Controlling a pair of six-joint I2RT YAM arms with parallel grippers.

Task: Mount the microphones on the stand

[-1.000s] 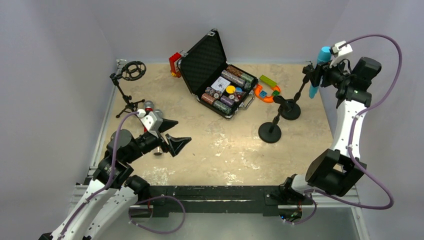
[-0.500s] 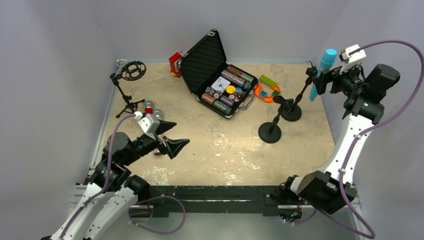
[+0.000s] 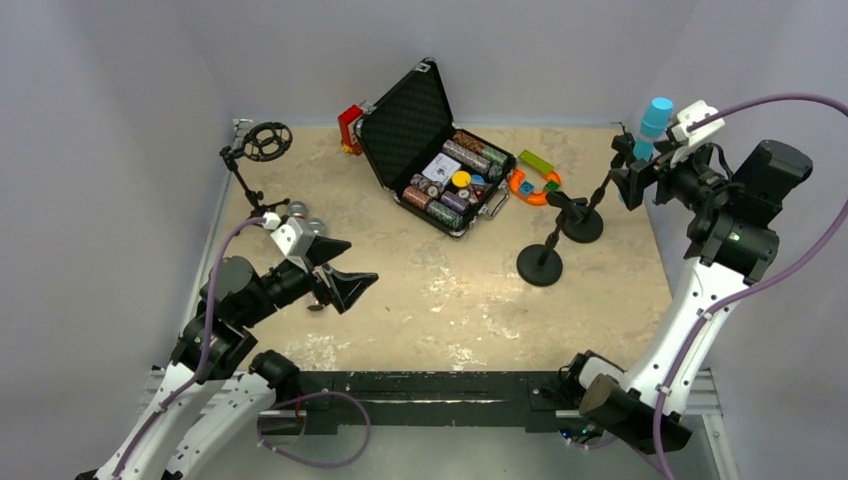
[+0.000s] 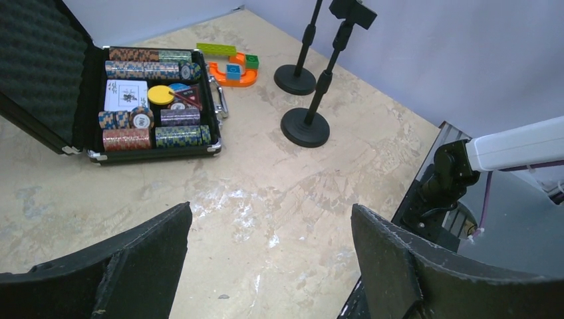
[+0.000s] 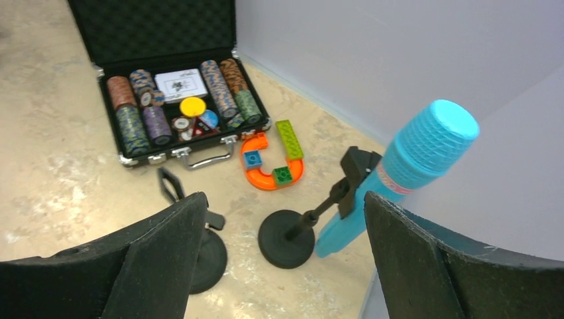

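A: Right arm, quick. What are the jaws doing?
B: Right gripper [image 5: 284, 198] is wide open and holds nothing. The light blue microphone [image 5: 412, 156] is just ahead of it, clear of both fingers.
A: Where's that mic then?
B: In the clip of the far stand [image 5: 287, 246], at the right of the wrist view. It's tilted, mesh head toward the upper right, tail down near the round base. In the overhead view it's at the upper right edge of the bench [image 3: 450, 300].
A: Second stand?
B: The near stand [image 3: 540, 265] is right-centre of the overhead view, just beside the far one. Its clip is bare.
A: Left arm?
B: Left gripper [image 4: 271, 211] is also spread wide, nothing between the fingers, over the left-centre of the bench.
A: The other mics?
B: Two grey mesh heads [image 3: 296, 209] poke out behind the left wrist, on the bench at the left. The bodies are mostly hidden, so I can't tell colours.
A: Clutter?
B: An open poker chip case [image 3: 425, 125] at top centre with its lid up. An orange horseshoe toy [image 3: 530, 190] and a green brick [image 3: 536, 160] are to its right. A shock-mount tripod stand [image 3: 265, 141] is at the upper left.
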